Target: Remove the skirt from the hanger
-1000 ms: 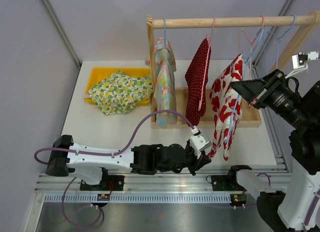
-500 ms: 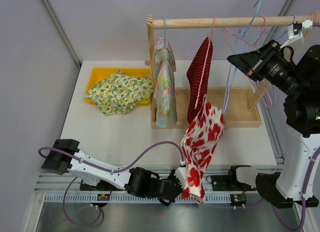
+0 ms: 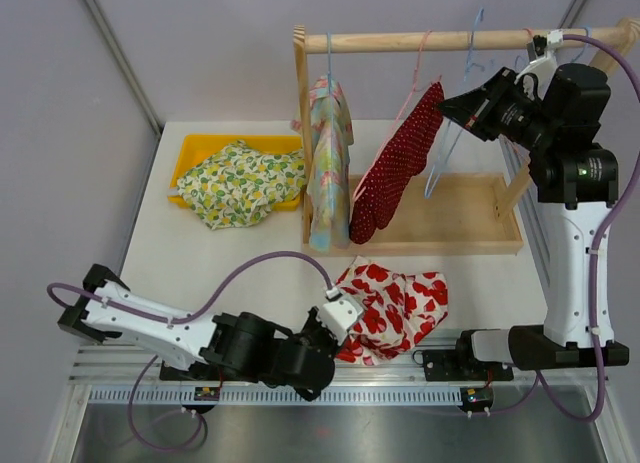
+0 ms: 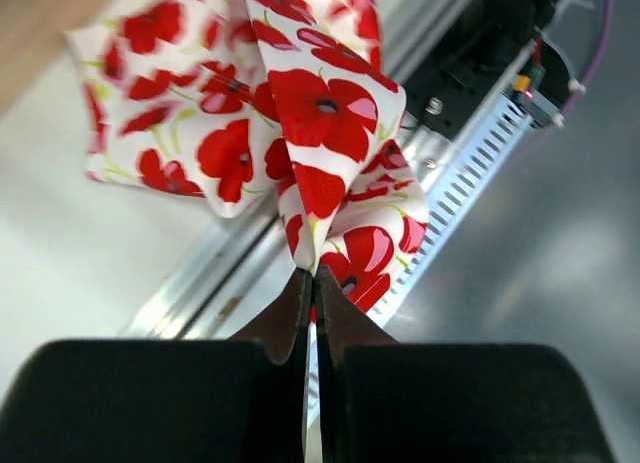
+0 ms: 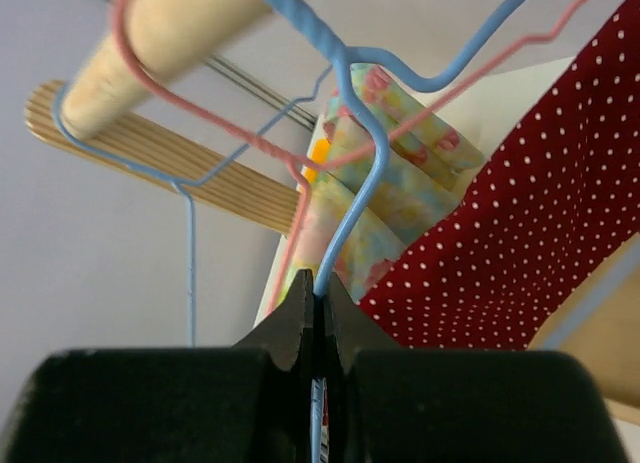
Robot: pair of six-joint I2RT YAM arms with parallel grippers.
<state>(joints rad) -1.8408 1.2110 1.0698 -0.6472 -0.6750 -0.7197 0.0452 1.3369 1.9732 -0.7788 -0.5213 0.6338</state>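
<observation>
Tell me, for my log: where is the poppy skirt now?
Top view: the poppy skirt lies crumpled at the near edge of the table, before the wooden rack, pinched by the left gripper.

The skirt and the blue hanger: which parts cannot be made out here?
Top view: the fold of the skirt that the left gripper pinches is hidden by the left arm.
Left wrist view: the skirt's upper part is cut off by the top edge.
Right wrist view: the blue hanger below the right gripper is hidden by that gripper; its hook is cut off above.
</observation>
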